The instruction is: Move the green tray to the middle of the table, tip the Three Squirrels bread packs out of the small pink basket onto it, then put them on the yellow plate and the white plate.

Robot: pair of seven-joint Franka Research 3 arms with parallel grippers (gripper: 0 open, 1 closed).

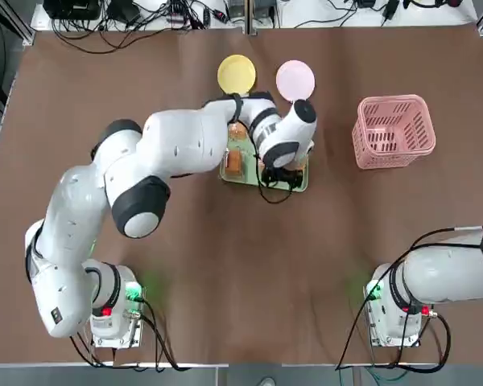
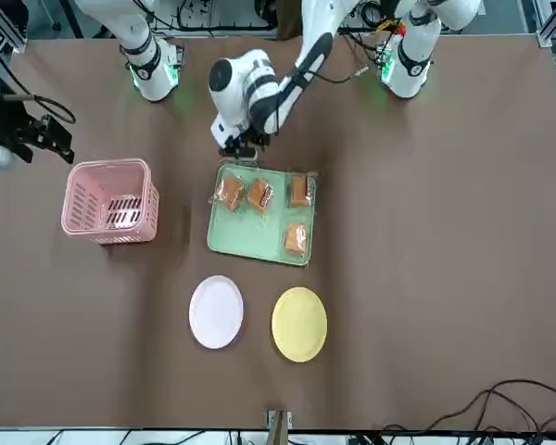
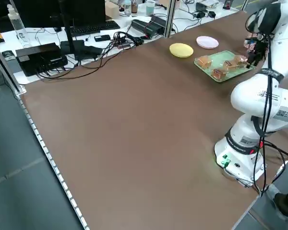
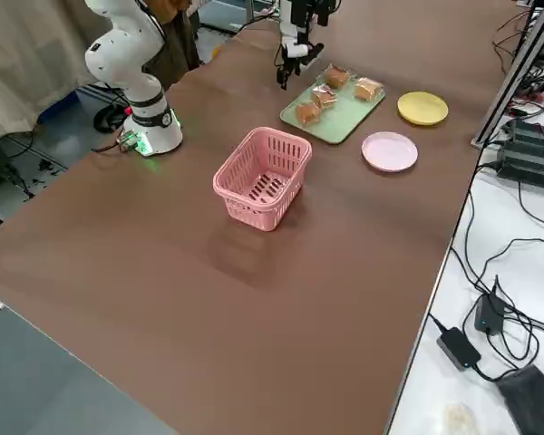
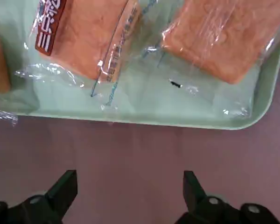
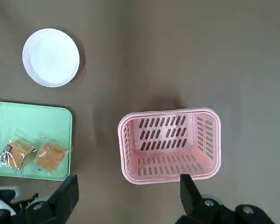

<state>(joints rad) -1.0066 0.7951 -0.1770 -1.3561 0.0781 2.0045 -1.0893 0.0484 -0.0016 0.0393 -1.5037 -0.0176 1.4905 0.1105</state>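
The green tray (image 2: 255, 239) lies mid-table with several Three Squirrels bread packs (image 2: 259, 195) flat on it. My left gripper (image 2: 239, 148) hovers open over the bare table just off the tray's robot-side edge (image 5: 130, 114). It holds nothing, and two packs (image 5: 84, 37) lie just beyond that rim. The small pink basket (image 1: 393, 131) stands upright and empty to the tray's right. The yellow plate (image 1: 237, 74) and the white plate (image 1: 295, 80) sit bare beyond the tray. My right gripper (image 6: 128, 182) hangs open high above the table near the basket (image 6: 170, 144).
The left arm (image 1: 177, 149) stretches across the table's middle and covers part of the tray from above. Both arm bases (image 1: 113, 310) stand at the near edge. Cables and electronics (image 3: 53, 52) lie past the far and side edges.
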